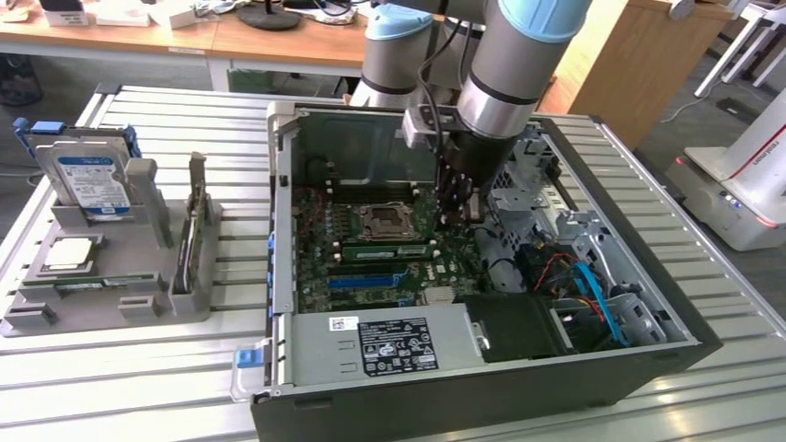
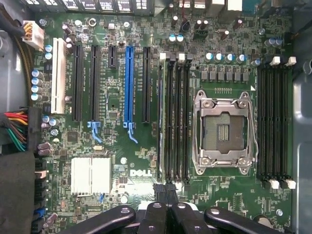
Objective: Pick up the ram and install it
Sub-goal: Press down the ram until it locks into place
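From the exterior view, my gripper (image 1: pixel 457 207) hangs inside the open computer case (image 1: pixel 491 368), low over the motherboard (image 1: pixel 368 267) beside the processor socket (image 1: pixel 385 222). In the wrist view, my fingers (image 2: pixel 165 191) are pressed together with nothing between them, just above the ram (image 2: pixel 160 117), which stands seated in a memory slot (image 2: pixel 170 117) beside the socket.

Exterior view: from above and outside, oblique onto open computer case (image 1: pixel 467 387). Wrist view: inside, close, straight onto motherboard (image 2: pixel 117 161). Shared: motherboard, empty processor socket (image 2: pixel 224 131).
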Motion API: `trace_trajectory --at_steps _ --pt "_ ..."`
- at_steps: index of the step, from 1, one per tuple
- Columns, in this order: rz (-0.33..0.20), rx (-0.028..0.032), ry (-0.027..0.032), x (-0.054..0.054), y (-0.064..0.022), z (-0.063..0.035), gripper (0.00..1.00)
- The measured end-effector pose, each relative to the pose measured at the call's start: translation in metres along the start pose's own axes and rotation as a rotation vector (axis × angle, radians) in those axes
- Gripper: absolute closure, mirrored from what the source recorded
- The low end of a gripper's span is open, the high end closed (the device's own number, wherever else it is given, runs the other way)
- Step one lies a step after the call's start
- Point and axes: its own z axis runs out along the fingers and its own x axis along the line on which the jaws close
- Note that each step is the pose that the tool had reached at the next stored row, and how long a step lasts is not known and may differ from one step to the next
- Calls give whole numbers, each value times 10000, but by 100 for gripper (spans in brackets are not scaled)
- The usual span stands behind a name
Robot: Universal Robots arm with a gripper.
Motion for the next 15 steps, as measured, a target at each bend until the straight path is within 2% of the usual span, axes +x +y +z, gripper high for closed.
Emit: trace_trajectory --at_steps 4,15 --pt "-2 24 1 1 -1 21 89" --pt "-2 26 -2 2 -2 56 89"
